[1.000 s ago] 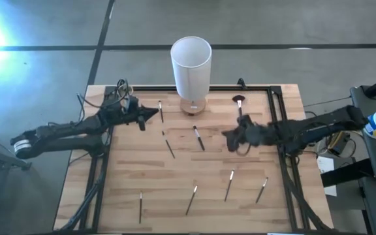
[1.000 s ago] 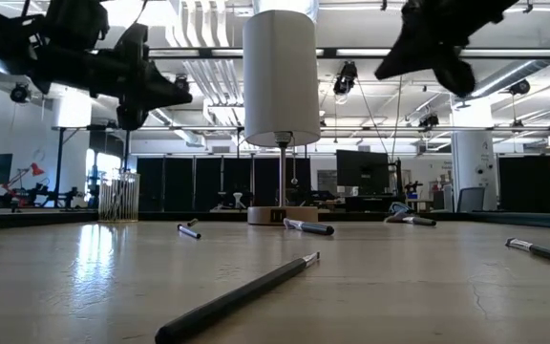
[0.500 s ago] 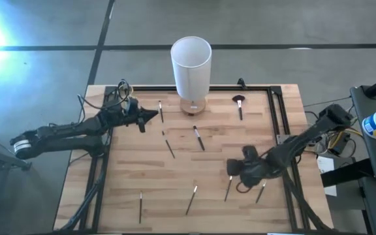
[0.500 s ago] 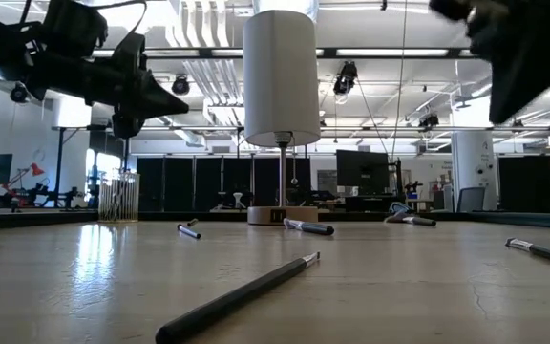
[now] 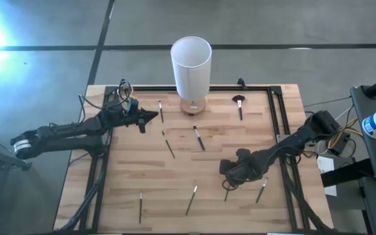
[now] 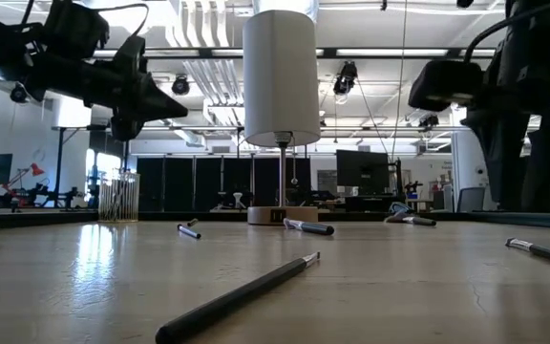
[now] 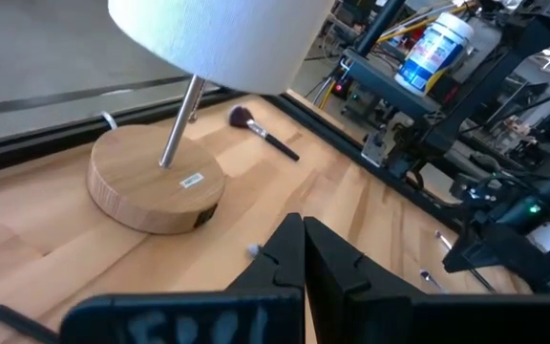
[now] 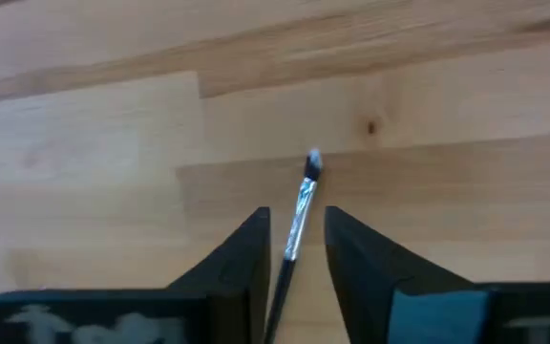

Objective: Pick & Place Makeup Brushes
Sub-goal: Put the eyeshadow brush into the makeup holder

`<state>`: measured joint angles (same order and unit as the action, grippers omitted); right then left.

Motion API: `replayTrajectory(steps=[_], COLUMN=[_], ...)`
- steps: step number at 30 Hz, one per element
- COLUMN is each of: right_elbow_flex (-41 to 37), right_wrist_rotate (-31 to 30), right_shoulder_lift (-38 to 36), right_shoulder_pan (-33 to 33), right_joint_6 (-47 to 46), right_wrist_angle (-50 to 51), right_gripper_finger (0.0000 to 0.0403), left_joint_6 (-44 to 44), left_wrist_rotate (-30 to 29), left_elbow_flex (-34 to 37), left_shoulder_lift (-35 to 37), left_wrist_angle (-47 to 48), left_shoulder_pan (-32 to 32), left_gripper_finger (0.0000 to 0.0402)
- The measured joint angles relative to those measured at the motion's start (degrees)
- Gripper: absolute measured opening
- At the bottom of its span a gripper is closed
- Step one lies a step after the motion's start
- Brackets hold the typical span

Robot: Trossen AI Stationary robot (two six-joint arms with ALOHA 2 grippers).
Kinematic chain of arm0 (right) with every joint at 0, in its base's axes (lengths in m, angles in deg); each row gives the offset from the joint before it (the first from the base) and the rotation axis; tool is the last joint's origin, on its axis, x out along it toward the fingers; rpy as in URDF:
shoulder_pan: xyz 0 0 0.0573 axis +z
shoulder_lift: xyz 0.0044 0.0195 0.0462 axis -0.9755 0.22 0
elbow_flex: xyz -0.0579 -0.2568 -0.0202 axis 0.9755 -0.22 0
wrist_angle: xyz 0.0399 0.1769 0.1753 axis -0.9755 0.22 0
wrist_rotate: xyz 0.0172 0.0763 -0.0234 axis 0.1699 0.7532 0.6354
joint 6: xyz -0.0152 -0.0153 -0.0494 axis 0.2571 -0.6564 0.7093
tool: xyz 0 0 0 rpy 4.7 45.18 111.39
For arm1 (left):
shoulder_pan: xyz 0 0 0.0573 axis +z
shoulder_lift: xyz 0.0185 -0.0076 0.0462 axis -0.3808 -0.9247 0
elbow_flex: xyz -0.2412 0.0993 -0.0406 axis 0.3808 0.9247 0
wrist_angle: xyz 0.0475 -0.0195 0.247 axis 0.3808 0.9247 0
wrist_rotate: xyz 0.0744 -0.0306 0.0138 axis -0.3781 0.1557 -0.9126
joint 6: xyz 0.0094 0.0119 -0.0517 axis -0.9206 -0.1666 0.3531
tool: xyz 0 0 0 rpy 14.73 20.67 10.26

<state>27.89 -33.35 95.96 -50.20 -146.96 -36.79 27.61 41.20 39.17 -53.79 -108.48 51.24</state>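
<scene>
- On the wooden table (image 5: 123,176), my left gripper (image 5: 150,115) waits pinched shut at ten o'clock.
- My right gripper (image 8: 292,250), jaws narrowly parted, straddles a makeup brush (image 8: 299,205) lying flat at four o'clock; I'd centre, lower, then close.

Thin dark makeup brushes (image 5: 198,138), pale-tipped, lying scattered flat

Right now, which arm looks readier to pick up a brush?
The right. Its hand is low over the table with open fingers either side of a brush. The left hand, fingers shut, hovers near the lamp.
</scene>
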Motion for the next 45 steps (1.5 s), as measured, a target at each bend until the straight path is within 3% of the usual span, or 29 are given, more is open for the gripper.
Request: replayTrajectory(steps=[7, 19, 36, 45], right_elbow_flex=[-0.3, -0.1, -0.3, 3.3], right_wrist_rotate=[0.3, 1.0, -6.8, -18.6], right_shoulder_lift=[2.9, 7.7, 8.3, 4.5], right_shoulder_pan=[-1.3, -1.7, -1.9, -2.2], right_joint_6=[0.2, 0.0, 3.0, 11.1], right_wrist_angle=[-2.6, -3.2, -3.8, -3.7], right_gripper_finger=[0.0114, 0.0077, 0.0011, 0.0009], left_joint_6=[0.0, 0.1, 4.2, 7.6], left_wrist_rotate=[0.2, 0.9, 1.9, 3.5], left_elbow_flex=[0.0, 0.0, 0.0, -0.5], left_shoulder_lift=[0.0, 0.1, 0.1, 0.1], left_wrist_angle=[1.8, 2.5, 3.0, 2.9], left_shoulder_pan=[-0.1, -0.2, -0.2, -0.2], left_gripper_finger=[0.0, 0.0, 0.0, 0.0])
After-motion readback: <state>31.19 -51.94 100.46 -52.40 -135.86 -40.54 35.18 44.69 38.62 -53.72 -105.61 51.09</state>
